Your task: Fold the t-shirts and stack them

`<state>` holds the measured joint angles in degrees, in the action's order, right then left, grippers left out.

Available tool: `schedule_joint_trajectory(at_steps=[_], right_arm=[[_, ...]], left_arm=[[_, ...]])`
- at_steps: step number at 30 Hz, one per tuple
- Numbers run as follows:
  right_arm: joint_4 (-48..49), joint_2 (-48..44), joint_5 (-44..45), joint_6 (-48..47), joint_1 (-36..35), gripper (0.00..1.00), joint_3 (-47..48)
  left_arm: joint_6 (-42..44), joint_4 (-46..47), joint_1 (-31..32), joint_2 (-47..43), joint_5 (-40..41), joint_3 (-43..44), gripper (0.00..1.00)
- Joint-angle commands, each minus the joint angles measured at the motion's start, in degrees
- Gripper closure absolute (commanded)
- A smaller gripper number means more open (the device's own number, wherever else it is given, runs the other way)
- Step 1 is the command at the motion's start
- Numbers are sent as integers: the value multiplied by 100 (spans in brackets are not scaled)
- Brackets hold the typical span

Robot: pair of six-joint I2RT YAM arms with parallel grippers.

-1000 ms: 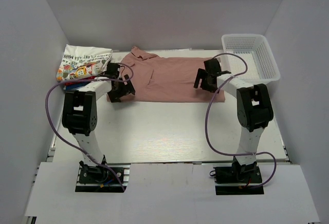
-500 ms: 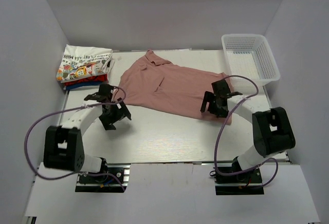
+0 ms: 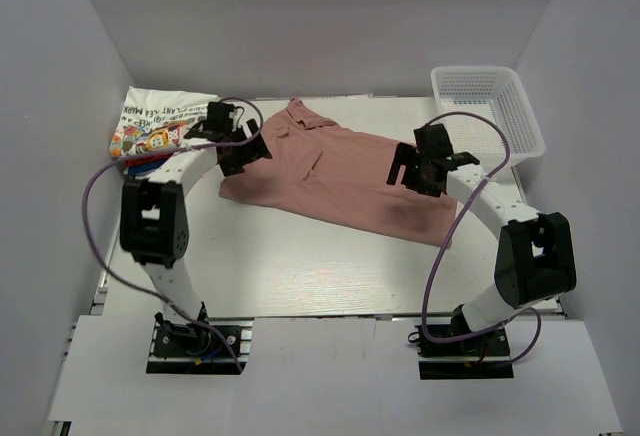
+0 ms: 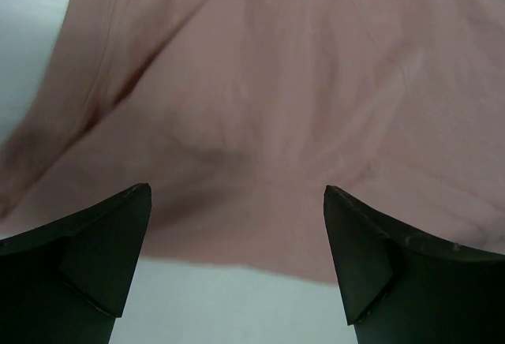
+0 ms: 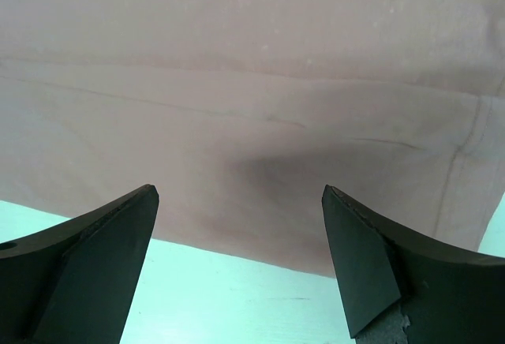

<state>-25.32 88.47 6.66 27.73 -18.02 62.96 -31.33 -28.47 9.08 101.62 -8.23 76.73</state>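
Since 0.5 s ago, left gripper [image 3: 241, 153] had swung back to the left edge of the pink tee [image 3: 340, 171], near the folded stack [image 3: 160, 124]. Both grippers hung wide open w/ nothing held. Tee lay slanted across the table [image 3: 300, 266], right gripper [image 3: 412, 172] over its right end.

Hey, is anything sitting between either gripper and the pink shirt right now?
Nothing visible does. The left gripper and the right gripper are both open, and each wrist view shows only the pink tee and a strip of bare table beyond the fingers. The white basket sits off at the far right.
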Motion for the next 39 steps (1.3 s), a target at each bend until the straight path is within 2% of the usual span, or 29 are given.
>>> schedule_joint_trajectory(at_steps=[1, 3, 6, 10, 13, 17, 18, 21, 23, 25, 29, 35, 39], right_arm=[[18, -110, -7, 75, 26, 10, 147], [-42, -49, 63, 101, 27, 10, 164], [-113, -40, 90, 119, 18, 10, 129], [-193, -145, 240, 128, 27, 10, -98], [-201, -311, 205, 137, 27, 10, -248], [-289, -523, 196, 119, 18, 10, -485], [-341, -558, 187, 119, 18, 10, -573], [-394, -786, 117, 128, 18, 10, -785], [-395, -857, 29, 163, 27, 10, -864], [-255, -910, -67, 189, 18, 10, -891], [97, -770, -129, 207, 18, 10, -628], [256, 135, 37, 330, 0, 10, 690], [-113, 1284, 582, 225, 9, 10, 2058]], left_arm=[[303, 272, 41, 681, -108, 744, 0], [356, 272, 41, 1235, -179, 905, 0], [304, 272, 41, 1237, -179, 713, 0], [163, -26, 41, 940, 373, -261, 0], [-4, -860, -11, 684, 620, -877, 0], [-556, -1731, -12, -237, 937, -1975, 0], [-654, -1828, -73, -779, 937, -2413, 0], [-1041, -2310, -73, -1791, 945, -2925, 0], [-1173, -2400, -73, -2163, 1016, -2979, 0], [-1173, -2400, -73, -2374, 1087, -2787, 0], [-1006, -2268, -73, -2113, 1384, -1534, 0], [-778, -2417, -179, -655, 2175, 435, 0], [-708, -2602, -293, 312, 2405, 1545, 0]])
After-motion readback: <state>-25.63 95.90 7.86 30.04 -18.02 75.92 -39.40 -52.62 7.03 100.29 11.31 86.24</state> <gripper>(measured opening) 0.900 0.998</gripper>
